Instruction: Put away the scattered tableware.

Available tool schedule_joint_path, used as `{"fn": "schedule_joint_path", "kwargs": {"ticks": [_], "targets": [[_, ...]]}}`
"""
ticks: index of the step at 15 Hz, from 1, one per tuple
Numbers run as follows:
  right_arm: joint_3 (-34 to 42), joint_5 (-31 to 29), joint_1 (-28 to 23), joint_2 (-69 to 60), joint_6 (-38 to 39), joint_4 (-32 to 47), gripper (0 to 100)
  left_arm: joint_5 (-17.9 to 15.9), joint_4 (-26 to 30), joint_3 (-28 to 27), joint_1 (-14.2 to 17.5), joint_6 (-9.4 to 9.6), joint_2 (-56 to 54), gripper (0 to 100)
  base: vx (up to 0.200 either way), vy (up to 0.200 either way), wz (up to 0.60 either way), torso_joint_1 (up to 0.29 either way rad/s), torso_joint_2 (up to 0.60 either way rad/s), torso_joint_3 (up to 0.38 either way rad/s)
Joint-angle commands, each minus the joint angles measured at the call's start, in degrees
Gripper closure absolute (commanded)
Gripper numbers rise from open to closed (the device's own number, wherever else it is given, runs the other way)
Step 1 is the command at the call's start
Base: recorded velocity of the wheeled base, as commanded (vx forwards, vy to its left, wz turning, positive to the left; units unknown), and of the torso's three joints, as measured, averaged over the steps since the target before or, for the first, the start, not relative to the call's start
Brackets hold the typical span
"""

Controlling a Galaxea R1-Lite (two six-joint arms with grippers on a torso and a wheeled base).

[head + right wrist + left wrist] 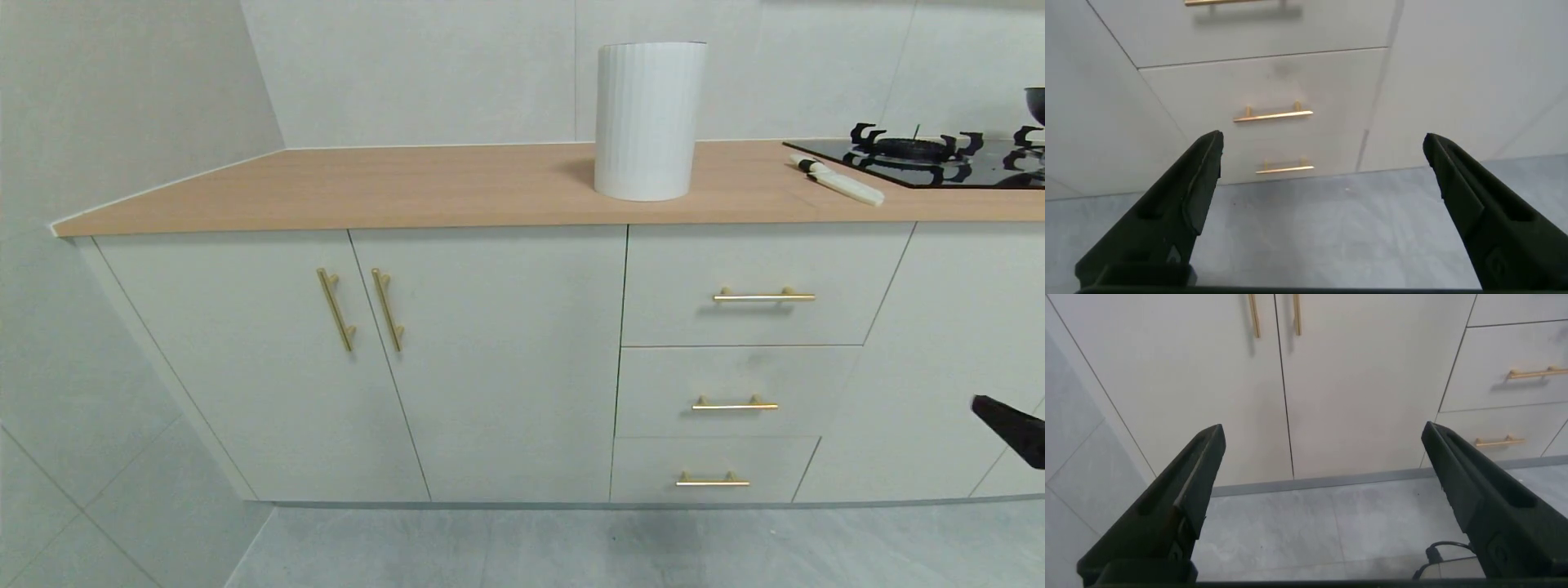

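A white knife [837, 180] with a dark band lies on the wooden countertop [408, 188], right beside the black stove [922, 159]. To its left stands a tall white ribbed container [649, 122], upright on the counter. My left gripper [1323, 433] hangs open and empty low before the cabinet doors [1282, 384], above the floor. My right gripper [1323, 140] is open and empty too, facing the lower drawers [1274, 114]. One of its black fingertips [1000, 416] shows at the head view's lower right, well below the counter.
Three shut drawers with gold handles [763, 296] stack under the counter's middle; two shut doors [359, 310] are to their left. A wall closes off the left end of the counter. Grey tiled floor [571, 547] lies in front. A dark pot [1035, 102] sits on the stove.
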Motion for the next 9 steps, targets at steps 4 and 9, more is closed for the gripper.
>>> {"fn": "schedule_joint_path", "kwargs": {"ticks": [4, 9], "targets": [[0.3, -1.5, -8.2, -37.4, -8.6, 22.2, 0, 0.0, 0.0, 0.0, 0.0, 0.01, 0.0, 0, 0.000, 0.000, 0.00, 0.000, 0.00, 0.000], [0.4, 0.1, -11.7, -49.2, -10.5, 28.9, 0, 0.0, 0.0, 0.0, 0.0, 0.01, 0.0, 0, 0.000, 0.000, 0.00, 0.000, 0.00, 0.000]]}}
